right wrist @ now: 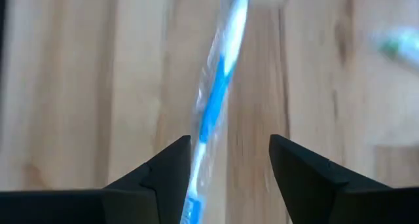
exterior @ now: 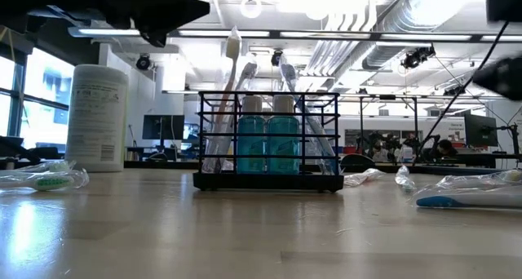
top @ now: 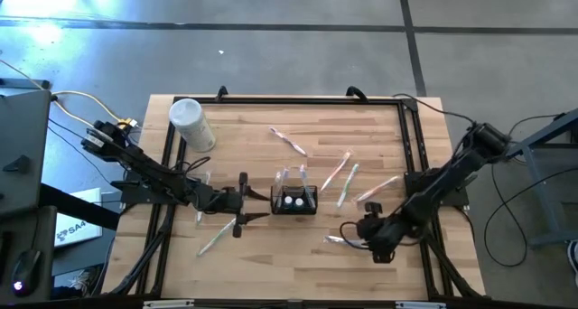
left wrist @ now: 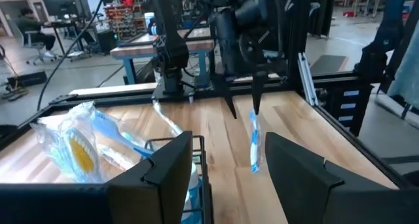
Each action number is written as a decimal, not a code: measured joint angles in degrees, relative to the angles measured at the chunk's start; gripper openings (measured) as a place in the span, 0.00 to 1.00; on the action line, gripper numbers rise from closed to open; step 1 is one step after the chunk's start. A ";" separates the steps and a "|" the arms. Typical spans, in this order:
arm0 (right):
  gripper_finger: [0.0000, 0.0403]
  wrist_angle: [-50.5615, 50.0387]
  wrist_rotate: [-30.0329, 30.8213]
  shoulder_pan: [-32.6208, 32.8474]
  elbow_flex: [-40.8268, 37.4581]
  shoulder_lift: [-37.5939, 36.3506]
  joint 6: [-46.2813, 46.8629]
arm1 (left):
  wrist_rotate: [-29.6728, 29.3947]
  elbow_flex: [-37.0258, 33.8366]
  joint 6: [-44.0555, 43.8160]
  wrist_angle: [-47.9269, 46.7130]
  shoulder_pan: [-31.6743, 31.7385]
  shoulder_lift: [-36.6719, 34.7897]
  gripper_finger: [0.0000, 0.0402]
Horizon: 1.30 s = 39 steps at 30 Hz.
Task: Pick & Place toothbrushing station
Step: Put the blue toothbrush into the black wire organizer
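The black wire holder (top: 294,201) stands mid-table on its base, with two teal bottles (exterior: 267,140) and several wrapped toothbrushes upright in it. My left gripper (top: 256,206) is open, level, above and just off the holder's left end. In the left wrist view the holder's rim corner (left wrist: 198,142) shows right beside one finger (left wrist: 167,168). My right gripper (top: 359,235) is open, pointing down over a wrapped blue toothbrush (right wrist: 219,73) that lies flat on the table. The brush runs between the two fingers, nearer one of them. The left wrist view shows the fingertips (left wrist: 254,109) just above it. My left gripper stands with its fingers well above the holder's rim, clear of it. My right gripper touches nothing that I can see.
A white cylindrical container (top: 191,124) stands at the far left. Wrapped toothbrushes lie scattered on the table: several right of the holder (top: 341,175), one far (top: 289,139), one near left (top: 217,241). Black rails (top: 414,146) frame the table.
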 joint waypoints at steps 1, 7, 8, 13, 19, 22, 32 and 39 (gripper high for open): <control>0.49 0.05 -0.84 0.00 0.00 1.27 0.41 | 0.00 0.02 -0.62 -0.02 0.00 0.04 0.47; 0.49 4.62 -6.86 -2.62 0.02 7.41 -2.91 | 0.00 0.06 -4.21 -0.68 -0.02 0.04 0.47; 0.49 5.28 -8.00 -3.17 0.02 8.09 -3.84 | 0.00 0.06 -4.74 -0.62 0.00 0.11 0.47; 0.49 6.30 -11.13 -5.09 0.02 10.58 -6.83 | 0.02 0.08 -6.19 -0.54 -0.02 0.72 0.47; 0.46 7.04 -12.55 -5.97 -1.25 10.60 -8.60 | 0.02 0.15 -8.36 -1.57 -0.45 0.70 0.47; 0.38 6.80 -12.62 -6.46 -1.33 10.50 -10.01 | 0.44 0.15 -10.01 -1.76 -0.50 0.70 0.47; 0.03 5.24 -13.92 -8.92 -1.40 9.95 -15.36 | 0.81 0.15 -13.02 -1.88 -0.50 0.70 0.47; 0.01 -4.11 -2.10 -5.25 0.12 5.07 -15.33 | 1.07 0.15 -17.90 -2.10 -0.39 2.23 0.47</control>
